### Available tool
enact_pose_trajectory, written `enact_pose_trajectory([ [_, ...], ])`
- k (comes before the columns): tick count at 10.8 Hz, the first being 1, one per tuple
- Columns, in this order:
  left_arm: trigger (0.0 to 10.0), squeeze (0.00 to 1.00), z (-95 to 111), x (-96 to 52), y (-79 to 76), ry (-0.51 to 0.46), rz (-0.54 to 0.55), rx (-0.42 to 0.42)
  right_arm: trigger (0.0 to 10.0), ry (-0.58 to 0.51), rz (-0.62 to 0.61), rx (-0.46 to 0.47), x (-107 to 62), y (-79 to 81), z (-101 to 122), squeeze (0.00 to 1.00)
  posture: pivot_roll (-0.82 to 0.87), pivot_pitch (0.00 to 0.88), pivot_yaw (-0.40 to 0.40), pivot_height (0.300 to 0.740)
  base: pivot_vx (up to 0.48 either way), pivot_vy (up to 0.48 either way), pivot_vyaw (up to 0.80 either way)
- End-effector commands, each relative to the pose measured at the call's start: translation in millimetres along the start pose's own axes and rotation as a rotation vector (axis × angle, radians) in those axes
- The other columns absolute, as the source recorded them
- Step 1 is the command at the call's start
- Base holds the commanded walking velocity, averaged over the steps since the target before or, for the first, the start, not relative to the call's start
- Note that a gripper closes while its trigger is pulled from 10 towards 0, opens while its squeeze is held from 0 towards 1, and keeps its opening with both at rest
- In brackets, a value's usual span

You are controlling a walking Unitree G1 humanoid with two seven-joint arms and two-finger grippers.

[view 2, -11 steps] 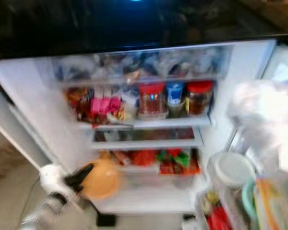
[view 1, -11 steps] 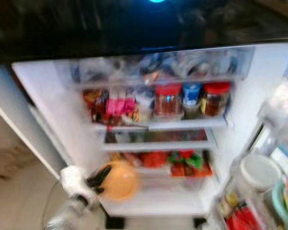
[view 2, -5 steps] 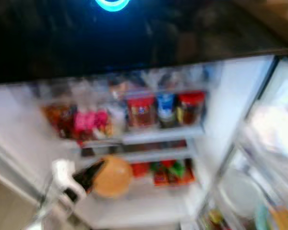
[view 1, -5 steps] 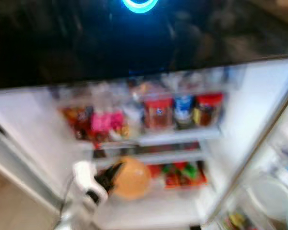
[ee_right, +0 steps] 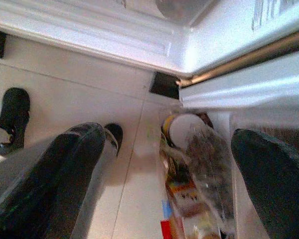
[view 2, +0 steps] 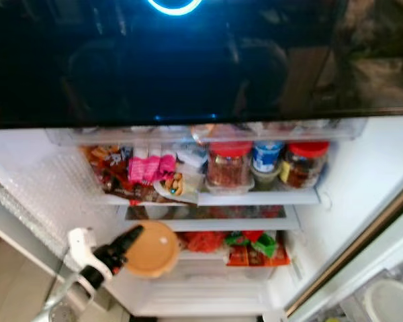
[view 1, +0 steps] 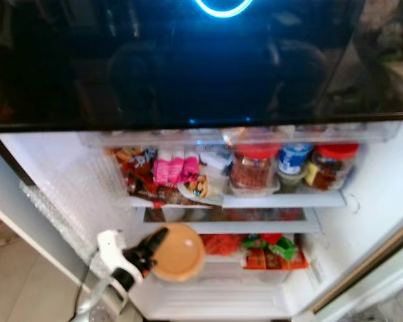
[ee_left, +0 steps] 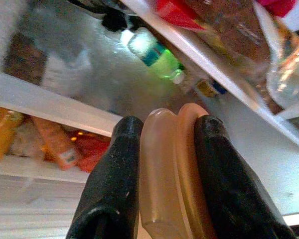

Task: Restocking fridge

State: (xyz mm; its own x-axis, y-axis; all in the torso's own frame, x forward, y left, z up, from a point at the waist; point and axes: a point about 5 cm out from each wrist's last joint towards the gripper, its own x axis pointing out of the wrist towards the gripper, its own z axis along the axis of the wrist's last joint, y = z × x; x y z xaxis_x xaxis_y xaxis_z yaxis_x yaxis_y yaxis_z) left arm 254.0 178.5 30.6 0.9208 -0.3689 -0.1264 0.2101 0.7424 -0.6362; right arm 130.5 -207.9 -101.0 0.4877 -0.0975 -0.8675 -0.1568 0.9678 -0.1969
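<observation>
The fridge (view 1: 282, 200) stands open before me under a black panel with a blue ring light. My left gripper (view 1: 151, 249) is shut on a round, flat orange container (view 1: 180, 251), held in front of the lower shelf's left part. In the left wrist view the container (ee_left: 169, 169) sits edge-on between the two black fingers (ee_left: 114, 184). In its wrist view my right gripper (ee_right: 164, 174) hangs open over the floor beside the fridge door, nothing between its fingers.
The upper shelf holds two red-lidded jars (view 1: 254, 168), a blue-lidded jar (view 1: 294, 159) and pink packets (view 1: 176, 168). Red and green packets (view 1: 272, 247) lie on the lower shelf. A green bottle (ee_left: 152, 50) lies deeper inside. Dark slippers (ee_right: 12, 117) are on the tiles.
The camera has tilted up and shifted; the door shelves on the right have mostly left the eye views. My left gripper has moved the orange container a little at about the same height.
</observation>
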Motion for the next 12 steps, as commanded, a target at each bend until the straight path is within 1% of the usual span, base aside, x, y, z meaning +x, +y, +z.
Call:
enact_pose_trajectory([
  [1, 10.0, 0.00, 0.6, -2.0, -0.4, 0.005, -0.013, -0.008, 10.0, 0.005, -0.001, 0.009, -0.4, -0.4, -2.0, 0.00, -0.05, 0.000, 0.024, 0.740, 0.000, 0.000, 0.00],
  [3, 10.0, 0.00, -3.1, -2.0, -3.2, 0.029, -0.049, -0.032, 10.0, 0.009, -0.004, 0.005, -0.5, -1.2, -2.7, 0.00, -0.05, 0.000, 0.022, 0.740, 0.000, 0.000, 0.00],
  [5, 10.0, 0.00, -4.9, -0.4, -6.2, 0.051, -0.079, -0.031, 10.0, 0.017, -0.011, -0.005, -0.5, -1.9, -3.4, 0.00, -0.05, 0.000, 0.022, 0.740, 0.000, 0.000, 0.00],
  [8, 10.0, 0.00, -3.5, 0.6, -6.4, 0.051, -0.075, -0.024, 10.0, 0.020, -0.009, -0.004, -0.4, -1.5, -3.3, 0.00, -0.06, 0.000, 0.022, 0.736, 0.000, 0.000, 0.00],
  [9, 10.0, 0.00, -4.0, 0.9, -6.2, 0.057, -0.072, -0.009, 10.0, 0.017, -0.008, -0.004, -0.4, -1.6, -3.0, 0.00, -0.06, 0.000, 0.022, 0.711, 0.000, 0.000, 0.00],
  [10, 10.0, 0.00, -4.3, 1.6, -5.6, 0.058, -0.064, 0.002, 10.0, 0.017, -0.007, -0.009, -0.4, -1.5, -3.0, 0.00, -0.06, 0.000, 0.023, 0.696, 0.000, 0.000, 0.00],
  [11, 10.0, 0.00, -3.5, 2.9, -4.8, 0.054, -0.054, 0.003, 10.0, 0.008, -0.001, -0.011, -0.4, -1.2, -2.2, 0.00, -0.06, 0.000, 0.023, 0.686, 0.000, 0.000, 0.00],
  [12, 10.0, 0.00, -2.0, 3.7, -4.8, 0.044, -0.054, 0.000, 10.0, 0.003, -0.002, -0.016, -0.5, -1.8, -2.1, 0.00, -0.06, 0.000, 0.023, 0.686, 0.000, 0.000, 0.00],
])
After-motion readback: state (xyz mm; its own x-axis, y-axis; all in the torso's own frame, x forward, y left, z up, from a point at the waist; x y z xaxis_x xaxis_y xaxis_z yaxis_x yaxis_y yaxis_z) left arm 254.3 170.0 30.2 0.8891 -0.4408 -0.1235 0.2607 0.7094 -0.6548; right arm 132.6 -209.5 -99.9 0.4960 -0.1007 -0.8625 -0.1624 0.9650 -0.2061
